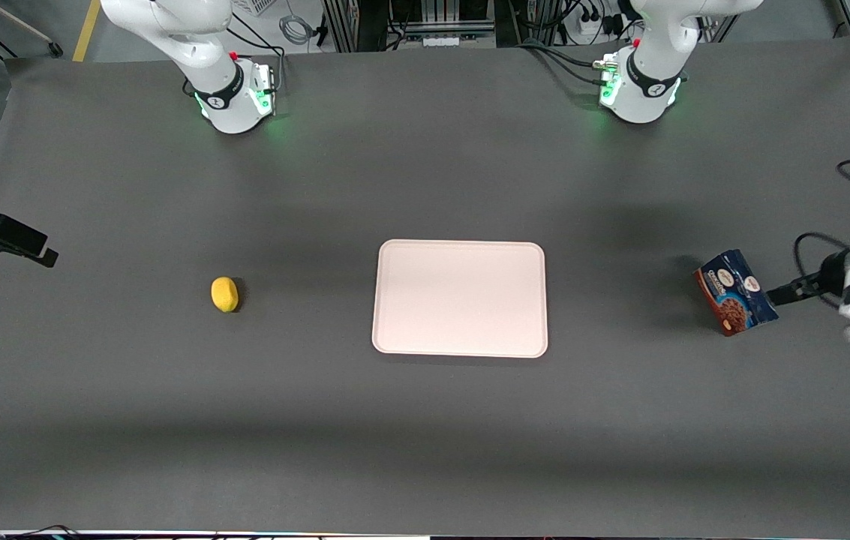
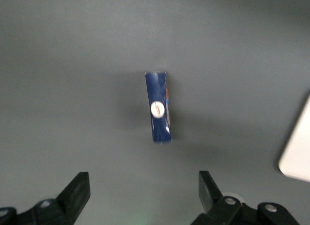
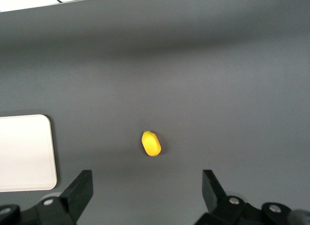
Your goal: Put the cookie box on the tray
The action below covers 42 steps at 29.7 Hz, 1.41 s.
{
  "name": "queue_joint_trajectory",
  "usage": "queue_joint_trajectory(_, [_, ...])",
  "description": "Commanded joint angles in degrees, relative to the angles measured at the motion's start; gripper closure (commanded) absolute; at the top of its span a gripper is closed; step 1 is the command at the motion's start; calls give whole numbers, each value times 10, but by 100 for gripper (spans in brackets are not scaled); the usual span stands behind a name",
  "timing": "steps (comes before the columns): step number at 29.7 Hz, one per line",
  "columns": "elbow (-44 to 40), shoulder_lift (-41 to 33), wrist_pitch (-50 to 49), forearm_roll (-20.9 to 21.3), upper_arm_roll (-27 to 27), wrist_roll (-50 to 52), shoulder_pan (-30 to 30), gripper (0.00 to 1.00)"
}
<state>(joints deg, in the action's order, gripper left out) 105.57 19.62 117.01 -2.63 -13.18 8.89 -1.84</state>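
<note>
Risk of toppling the cookie box (image 1: pixel 737 292), standing on edge at the front view's right, apart from the central tray (image 1: pixel 459 298), if the wide-open gripper (image 2: pixel 144 188) descends off-centre.

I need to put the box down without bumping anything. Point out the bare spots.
The pale pinkish-white rectangular tray is bare all over. Bare dark table cloth lies between the tray and the small yellow lemon-shaped object, and nearer the front camera. It is tight only toward the working arm's end, where the open claw hovers above the dark blue cookie box.
</note>
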Motion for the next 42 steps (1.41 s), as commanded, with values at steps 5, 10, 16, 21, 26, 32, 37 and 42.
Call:
queue_joint_trajectory(5, [103, -4, 108, -14, -4, 14, 1, 0])
queue_joint_trajectory(10, [151, -19, 143, -14, -4, 14, 1, 0])
queue_joint_trajectory(16, [184, -49, 143, -14, -4, 22, 0, 44])
queue_joint_trajectory(21, [188, -54, 143, -14, -4, 31, -1, 95])
queue_joint_trajectory(26, [184, -53, 143, -14, -3, 33, -1, 100])
queue_joint_trajectory(32, [167, -53, 130, -15, -1, 34, -2, 100])
queue_joint_trajectory(37, [134, -72, 95, -13, 3, 33, -5, 100])
queue_joint_trajectory(42, [54, -97, -4, -7, 15, 32, -6, 100])
